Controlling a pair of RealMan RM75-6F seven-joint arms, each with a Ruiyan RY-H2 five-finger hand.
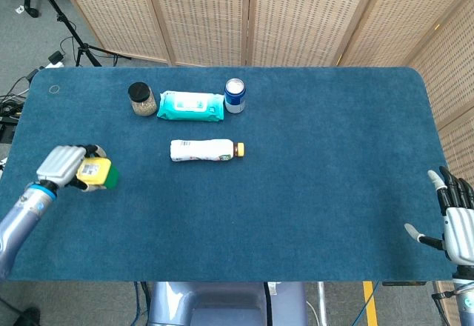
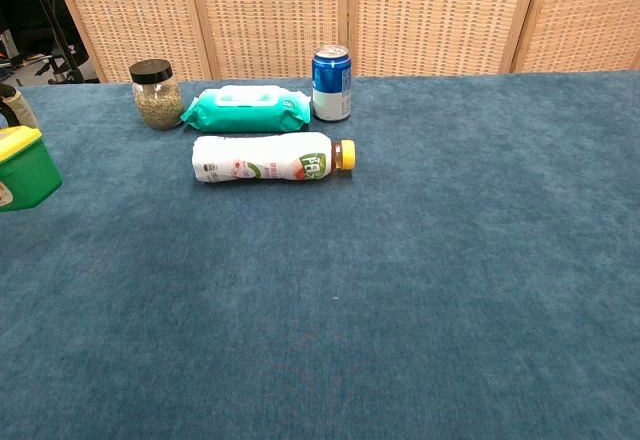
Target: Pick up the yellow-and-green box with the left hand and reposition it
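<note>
At the table's near-left, the left hand (image 1: pixel 63 165) grips the yellow-and-green box (image 1: pixel 97 173), left of the white bottle (image 1: pixel 206 150) lying flat. Near the right edge, the right hand (image 1: pixel 453 221) holds nothing, fingers spread.
</note>
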